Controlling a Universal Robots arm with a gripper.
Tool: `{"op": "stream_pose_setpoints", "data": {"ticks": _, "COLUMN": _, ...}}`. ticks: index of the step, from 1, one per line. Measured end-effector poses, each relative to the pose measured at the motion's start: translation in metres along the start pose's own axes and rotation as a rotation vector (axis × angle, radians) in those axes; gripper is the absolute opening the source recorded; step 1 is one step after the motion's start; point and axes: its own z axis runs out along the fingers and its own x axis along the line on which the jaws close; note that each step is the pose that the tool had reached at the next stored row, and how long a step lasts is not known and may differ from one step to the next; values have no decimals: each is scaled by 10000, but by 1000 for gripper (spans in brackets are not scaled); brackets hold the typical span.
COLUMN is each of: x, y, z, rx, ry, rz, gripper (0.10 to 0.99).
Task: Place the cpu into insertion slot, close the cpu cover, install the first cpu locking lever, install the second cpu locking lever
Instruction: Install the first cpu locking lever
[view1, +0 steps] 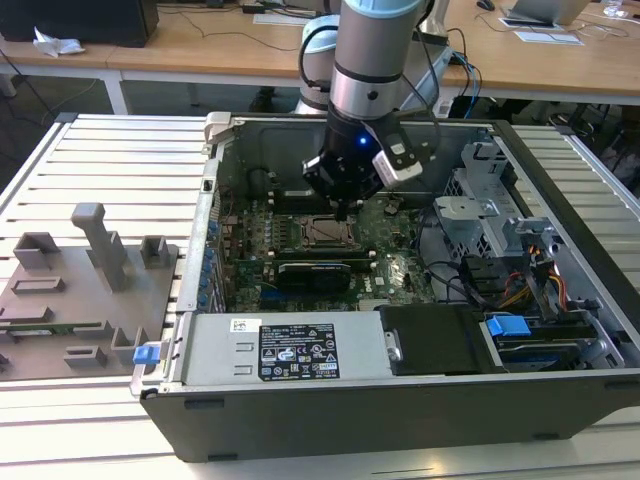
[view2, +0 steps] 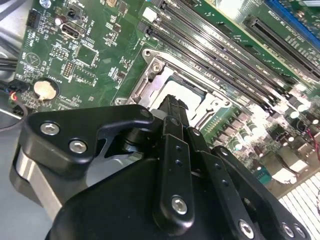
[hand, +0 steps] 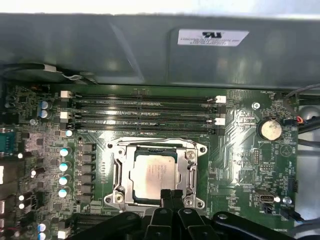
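The cpu, a square chip with a silver-grey top, lies flat in the insertion slot on the green motherboard. The cpu cover, a silvery frame with a square window, lies down over the chip's edges. A thin metal locking lever runs along the cover's side that faces the memory slots. My gripper is shut, fingertips together, with nothing seen between them, above the cover. In the second wrist view the gripper hangs just above the cpu and cover. In the exterior view the gripper points down into the open case.
Long black memory slots lie beside the socket, and a coin battery sits nearby. A black graphics card, the power supply and a metal drive cage crowd the case. A grey fixture board lies at the exterior view's left.
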Motion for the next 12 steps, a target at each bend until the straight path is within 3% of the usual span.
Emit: {"op": "stream_pose_setpoints", "data": {"ticks": 12, "x": 7, "y": 3, "z": -290, "rx": 1, "ry": 0, "rz": 0, "gripper": 106}}
